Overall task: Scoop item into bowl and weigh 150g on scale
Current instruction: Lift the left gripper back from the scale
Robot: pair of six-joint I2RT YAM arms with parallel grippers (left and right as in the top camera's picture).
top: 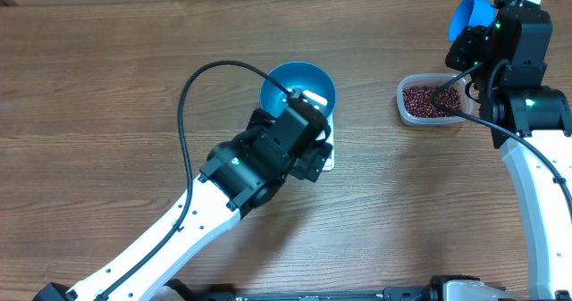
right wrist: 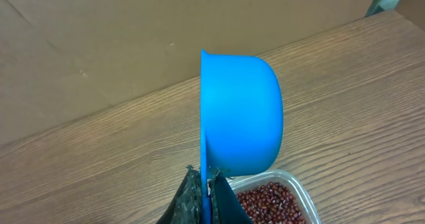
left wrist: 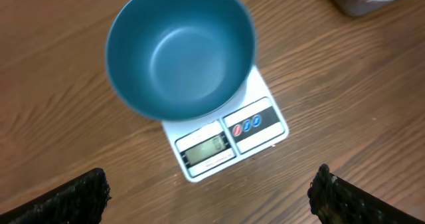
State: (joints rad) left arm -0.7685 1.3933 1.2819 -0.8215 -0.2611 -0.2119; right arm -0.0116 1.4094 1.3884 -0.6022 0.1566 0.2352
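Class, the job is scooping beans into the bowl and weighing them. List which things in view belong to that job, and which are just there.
Belongs:
beans in clear tub
blue scoop in right claw
blue bowl
white scale under it

Just there:
brown board behind the table
left arm's black cable

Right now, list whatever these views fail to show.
- Reading on the scale: left wrist view, display digits too small and blurred.
- Inside of the scoop: right wrist view shows only its outside.
- Most of the tub of beans: cut off by that view's bottom edge.
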